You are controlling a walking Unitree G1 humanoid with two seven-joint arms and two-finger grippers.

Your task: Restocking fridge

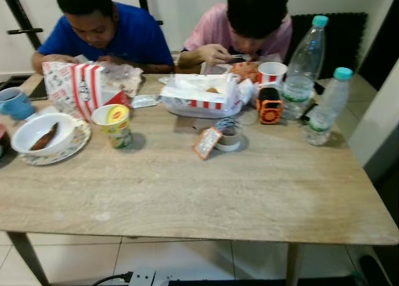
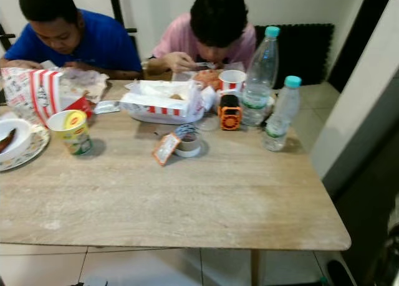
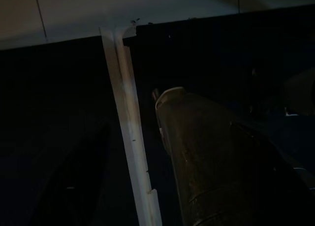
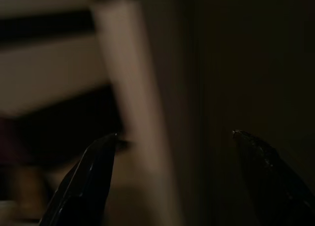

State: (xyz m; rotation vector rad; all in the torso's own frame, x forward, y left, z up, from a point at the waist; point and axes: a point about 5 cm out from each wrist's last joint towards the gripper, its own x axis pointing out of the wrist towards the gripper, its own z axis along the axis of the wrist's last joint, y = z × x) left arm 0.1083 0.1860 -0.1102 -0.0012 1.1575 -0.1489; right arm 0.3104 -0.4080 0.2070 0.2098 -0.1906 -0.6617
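Two clear water bottles with teal caps stand at the far right of a wooden table (image 1: 187, 192): a tall one (image 1: 305, 65) and a shorter one (image 1: 327, 108) nearer the right edge. My right gripper (image 4: 174, 137) hangs open in the shade, its two black fingertips (image 4: 106, 147) wide apart and nothing between them, with a pale upright post behind. The left wrist view is very dark. My left gripper (image 3: 138, 113) looks open there, both fingers faint dark shapes, on either side of a pale strip.
Two people sit at the far side: one in blue (image 1: 118, 33), one in pink (image 1: 243, 27). On the table are a bowl on a plate (image 1: 43, 136), a yellow cup (image 1: 115, 124), a food box (image 1: 199, 96), an orange gadget (image 1: 270, 106) and a tape roll (image 1: 229, 135). A pale panel (image 2: 368, 93) stands close on the right.
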